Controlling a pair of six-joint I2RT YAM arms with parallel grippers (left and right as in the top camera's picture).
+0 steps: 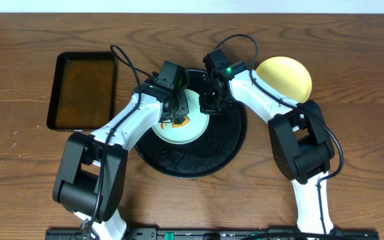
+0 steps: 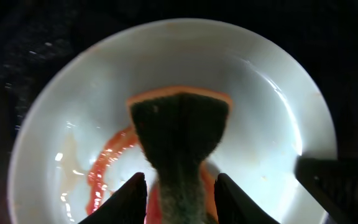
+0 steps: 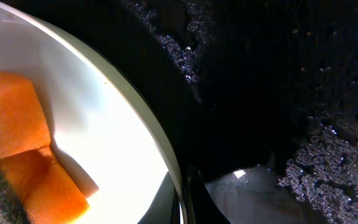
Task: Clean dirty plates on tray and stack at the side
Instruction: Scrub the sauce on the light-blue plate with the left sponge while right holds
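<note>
My left fingers [image 2: 180,202] grip the sponge [image 2: 179,137], soft side pressed onto the pale plate [image 2: 260,112] lying in the round black tray [image 1: 229,143], to rub its sauce streak [image 2: 107,162], while my right fingers [image 1: 212,101], shut, seem to pinch that plate's rim so it won't slide.

From overhead, the left gripper [image 1: 173,112] and right gripper [image 1: 211,101] covered the mint plate [image 1: 187,128] along its top rim, and I barely made out the sponge [image 2: 180,140]. The left wrist view cut that sponge off at the bottom edge. The right wrist view was clear enough for me to tell that the rim was pinched.
</note>
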